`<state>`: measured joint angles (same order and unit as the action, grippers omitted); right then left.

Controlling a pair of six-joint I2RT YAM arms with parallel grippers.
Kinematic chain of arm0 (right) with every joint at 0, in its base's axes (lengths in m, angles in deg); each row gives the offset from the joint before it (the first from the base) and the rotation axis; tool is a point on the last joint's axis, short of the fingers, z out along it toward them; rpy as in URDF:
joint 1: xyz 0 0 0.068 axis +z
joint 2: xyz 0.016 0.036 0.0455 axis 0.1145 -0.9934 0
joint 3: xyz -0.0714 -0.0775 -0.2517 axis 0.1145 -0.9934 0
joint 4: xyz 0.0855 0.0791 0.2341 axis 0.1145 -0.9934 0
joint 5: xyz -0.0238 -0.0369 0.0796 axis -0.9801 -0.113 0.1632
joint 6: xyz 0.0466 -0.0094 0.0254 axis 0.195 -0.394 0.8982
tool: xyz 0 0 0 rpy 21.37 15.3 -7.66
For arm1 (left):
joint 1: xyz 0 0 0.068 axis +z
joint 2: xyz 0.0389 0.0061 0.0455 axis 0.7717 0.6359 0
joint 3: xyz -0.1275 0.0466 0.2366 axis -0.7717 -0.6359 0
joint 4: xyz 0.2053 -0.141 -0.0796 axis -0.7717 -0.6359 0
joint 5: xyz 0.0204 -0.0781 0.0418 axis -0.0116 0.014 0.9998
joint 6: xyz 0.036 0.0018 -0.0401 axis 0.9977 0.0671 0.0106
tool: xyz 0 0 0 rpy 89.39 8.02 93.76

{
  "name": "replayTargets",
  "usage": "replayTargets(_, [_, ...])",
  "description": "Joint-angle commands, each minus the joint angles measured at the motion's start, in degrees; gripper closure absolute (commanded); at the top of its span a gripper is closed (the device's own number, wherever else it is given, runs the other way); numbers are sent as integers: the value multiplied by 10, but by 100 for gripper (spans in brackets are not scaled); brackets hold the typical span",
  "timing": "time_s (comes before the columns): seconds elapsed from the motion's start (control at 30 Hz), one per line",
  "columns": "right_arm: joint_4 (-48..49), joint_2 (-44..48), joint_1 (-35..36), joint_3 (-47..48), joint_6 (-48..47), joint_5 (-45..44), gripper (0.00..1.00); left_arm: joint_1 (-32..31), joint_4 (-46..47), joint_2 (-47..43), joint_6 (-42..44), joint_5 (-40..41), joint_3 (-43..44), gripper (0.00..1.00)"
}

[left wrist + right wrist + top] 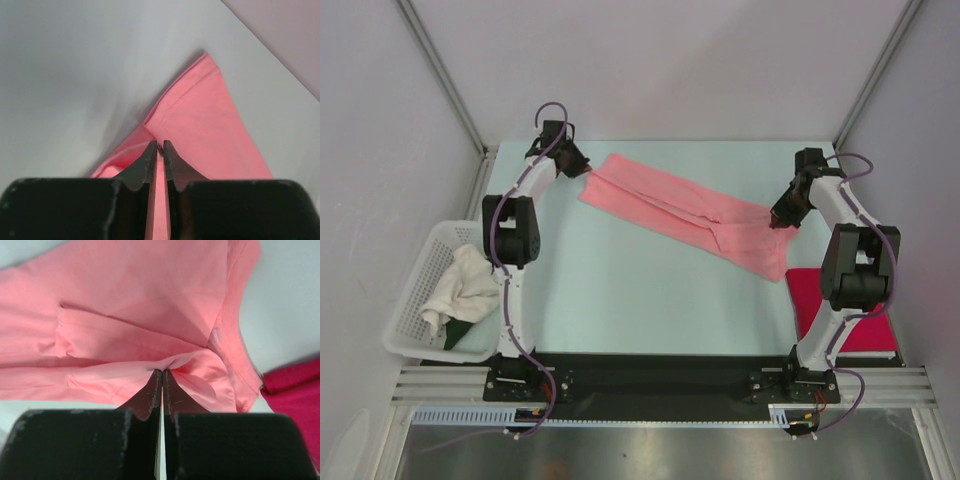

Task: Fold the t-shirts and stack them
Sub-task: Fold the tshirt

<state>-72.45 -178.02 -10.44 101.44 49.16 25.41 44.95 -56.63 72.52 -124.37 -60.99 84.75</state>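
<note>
The left arm is stretched to the far left of the pale table (pixel 620 300) and the right arm is bent over its right side, and the left gripper (pixel 582 170) and right gripper (pixel 780 222) are each pinched shut on an end of the light salmon-pink cloth t-shirt (pixel 670 205). A crumpled white cloth (pixel 460 285) is held in the white plastic lattice basket (pixel 405 320) at the near left. The pink shirt is laid as a long narrow band, its long axis running diagonally from far left to near right, while the deep magenta-red t-shirt (pixel 810 300) is lying beside the right arm's base.
</note>
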Motion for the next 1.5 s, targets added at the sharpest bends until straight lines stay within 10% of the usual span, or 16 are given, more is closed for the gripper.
replayTargets(0.0, [43,-15,-13,1,12,-5,100,-5,4,20,1,-4,49,85])
replayTargets(0.1, [103,-30,-26,-19,28,3,88,-11,-56,18,36,65,96,62])
replayTargets(0.27, [64,-75,-32,83,-7,-50,53,-24,-50,-88,101,121,-8,57])
replayTargets(0.5, [-21,-23,65,109,-71,-131,49,-57,20,-167,112,-51,-163,58])
replayTargets(0.67, [37,-3,183,56,28,-108,58,-66,33,-150,119,-130,-199,60])
replayTargets(0.83, [64,-63,258,58,97,-119,100,-65,22,-86,100,-195,-134,66])
replayTargets(1.47, [72,-171,246,128,72,-120,100,-60,-21,-27,92,-184,-112,68])
